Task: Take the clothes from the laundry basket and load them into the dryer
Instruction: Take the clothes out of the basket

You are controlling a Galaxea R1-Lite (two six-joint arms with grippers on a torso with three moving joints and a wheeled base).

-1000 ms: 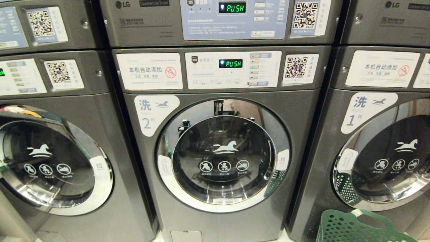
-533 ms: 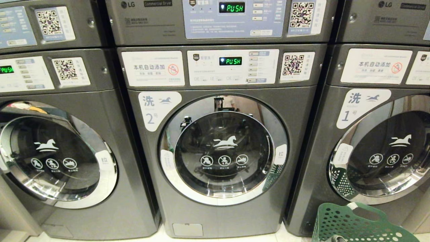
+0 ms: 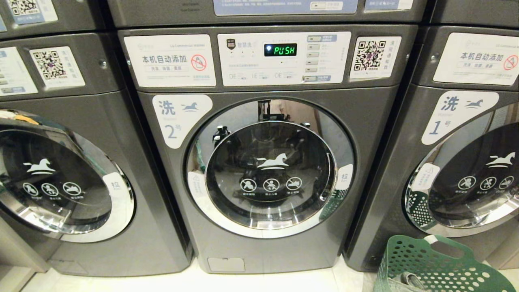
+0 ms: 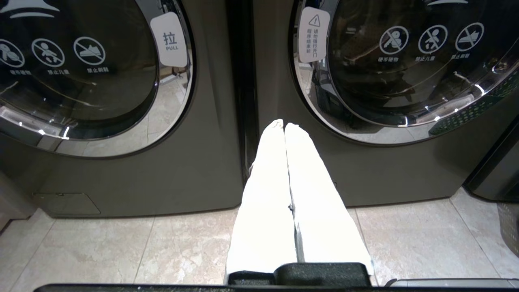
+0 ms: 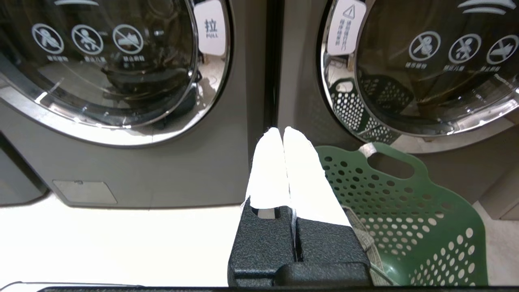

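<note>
The dryer (image 3: 269, 170) straight ahead is a grey front-loader marked 2, its round glass door shut. A green perforated laundry basket (image 3: 425, 263) stands on the floor at the lower right, before the machine marked 1. A grey piece of the clothes (image 3: 409, 280) lies inside it. Neither arm shows in the head view. My left gripper (image 4: 284, 125) is shut and empty, low over the floor, pointing at the gap left of the dryer (image 4: 405, 61). My right gripper (image 5: 282, 129) is shut and empty, pointing at the gap right of the dryer (image 5: 101, 61). Just beside it are the basket (image 5: 405, 194) and the grey cloth (image 5: 363, 235).
Matching machines stand on both sides: one on the left (image 3: 61, 178) with its door shut and one on the right (image 3: 466, 182) marked 1. Stacked units sit above them. Pale floor tiles (image 4: 121, 243) run along the front of the row.
The whole head picture has shifted: the machines sit higher in it and more of the basket and floor shows, so the camera has tilted down. Nothing in the scene moved.
</note>
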